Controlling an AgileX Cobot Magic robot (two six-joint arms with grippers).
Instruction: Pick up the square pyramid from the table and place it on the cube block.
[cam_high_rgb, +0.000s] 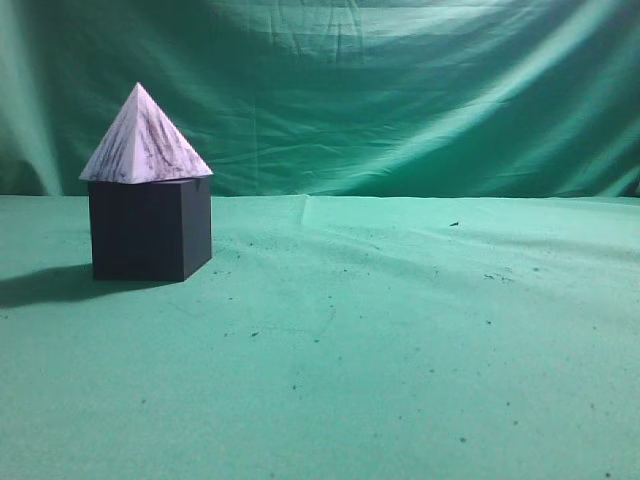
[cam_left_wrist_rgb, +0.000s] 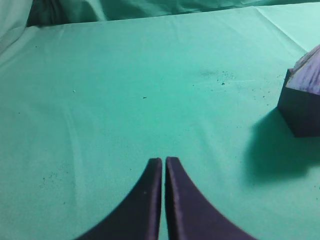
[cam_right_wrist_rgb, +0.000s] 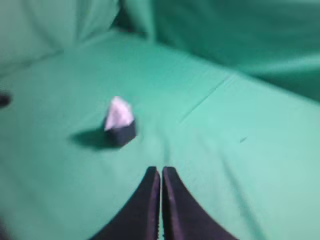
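Note:
The white marbled square pyramid (cam_high_rgb: 145, 140) rests on top of the dark cube block (cam_high_rgb: 150, 228) at the left of the green table (cam_high_rgb: 400, 340). No gripper shows in the exterior view. In the left wrist view my left gripper (cam_left_wrist_rgb: 163, 160) is shut and empty above the cloth; the cube block (cam_left_wrist_rgb: 301, 111) with an edge of the pyramid (cam_left_wrist_rgb: 311, 72) sits at the right edge. In the right wrist view my right gripper (cam_right_wrist_rgb: 161, 170) is shut and empty, well back from the small, blurred pyramid (cam_right_wrist_rgb: 119, 114) on the cube (cam_right_wrist_rgb: 122, 134).
A wrinkled green cloth backdrop (cam_high_rgb: 400, 90) hangs behind the table. Small dark crumbs (cam_high_rgb: 495, 277) speckle the cloth. The cube casts a shadow (cam_high_rgb: 45, 285) to its left.

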